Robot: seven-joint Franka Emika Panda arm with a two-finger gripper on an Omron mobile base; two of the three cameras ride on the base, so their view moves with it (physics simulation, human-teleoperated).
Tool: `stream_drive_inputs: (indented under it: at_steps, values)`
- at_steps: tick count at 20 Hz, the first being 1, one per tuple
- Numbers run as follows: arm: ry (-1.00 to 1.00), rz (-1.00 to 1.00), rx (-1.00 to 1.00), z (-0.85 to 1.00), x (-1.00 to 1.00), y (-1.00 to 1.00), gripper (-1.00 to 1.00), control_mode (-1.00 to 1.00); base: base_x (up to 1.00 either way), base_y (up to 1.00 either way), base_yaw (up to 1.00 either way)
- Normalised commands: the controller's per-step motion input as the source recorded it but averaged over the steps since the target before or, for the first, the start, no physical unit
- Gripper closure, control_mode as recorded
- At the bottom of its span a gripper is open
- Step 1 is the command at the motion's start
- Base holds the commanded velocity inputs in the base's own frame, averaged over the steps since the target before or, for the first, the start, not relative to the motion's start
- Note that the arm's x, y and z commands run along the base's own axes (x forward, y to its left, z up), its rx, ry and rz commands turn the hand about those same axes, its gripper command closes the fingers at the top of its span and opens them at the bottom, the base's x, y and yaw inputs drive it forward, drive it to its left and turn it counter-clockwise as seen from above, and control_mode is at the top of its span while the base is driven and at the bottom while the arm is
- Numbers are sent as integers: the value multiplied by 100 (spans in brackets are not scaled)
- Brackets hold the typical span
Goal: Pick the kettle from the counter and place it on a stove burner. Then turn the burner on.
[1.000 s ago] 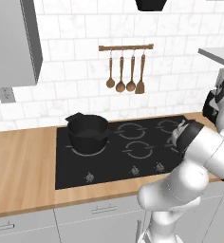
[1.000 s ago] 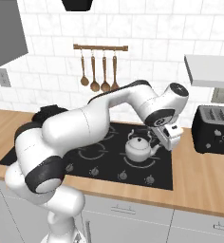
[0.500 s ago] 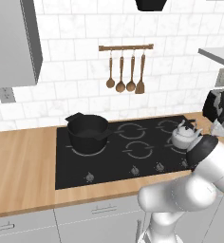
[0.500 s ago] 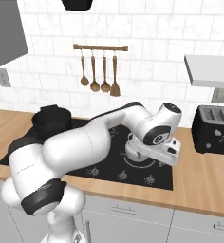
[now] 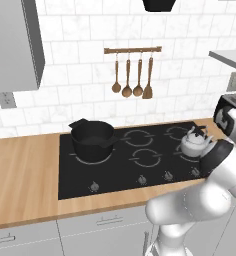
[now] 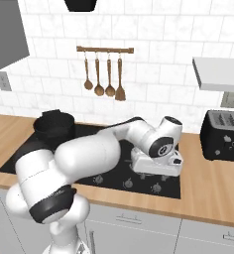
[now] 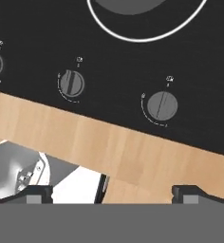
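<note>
The silver-white kettle with its black handle stands upright on the front right burner of the black stove; nothing holds it. My gripper hangs low over the stove's front edge, in front of the kettle, which my arm hides in the right base view. In the hand view my gripper is open, its fingertips wide apart with nothing between them. Just ahead of them lie the wooden counter strip and a row of round knobs: one toward the right, another knob toward the left.
A larger black pot sits on the stove's left burner. A black toaster stands on the counter right of the stove. Wooden utensils hang on the tiled wall. Bare counter stretches to the left.
My hand has moved away from the kettle, coming forward and down to the stove's front edge over the knobs. The kettle stays on its burner.
</note>
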Motion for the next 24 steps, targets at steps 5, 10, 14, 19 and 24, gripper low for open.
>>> stream_drive_inputs:
  at_steps: [5,10,14,19,24]
  values:
    - [0,5,4,-17,9,0,-100,-100,0,0,0]
    - [1,1,0,-35,21,0,-100,-100,0,0,0]
    - [0,0,-1,-40,18,0,-100,-100,0,0,0]
    - [-1,0,-8,-43,18,-2,-100,-100,0,0,0]
    - [-8,-1,-7,-31,9,0,-100,-100,0,0,0]
